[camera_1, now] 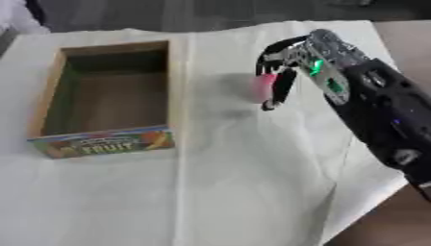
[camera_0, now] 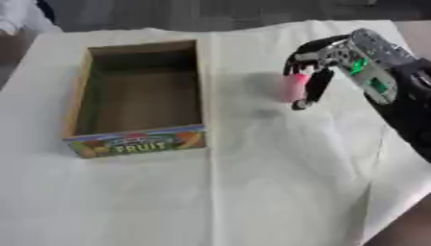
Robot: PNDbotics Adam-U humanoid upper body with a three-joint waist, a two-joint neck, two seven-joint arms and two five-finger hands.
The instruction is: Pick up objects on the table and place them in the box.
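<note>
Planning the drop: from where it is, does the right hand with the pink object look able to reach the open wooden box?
Probably yes: only bare white cloth separates the right hand, curled on the pink object, from the open wooden box.

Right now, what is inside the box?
The box shows only its bare brown floor. The near wall hides a strip of floor. The pink object is outside it, in the right hand.

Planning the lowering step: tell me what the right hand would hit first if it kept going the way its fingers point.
The right hand points its fingers downward while curled round a pink object. Straight on, it would likely meet the white cloth just below, right of the box; height above the cloth is small.
</note>
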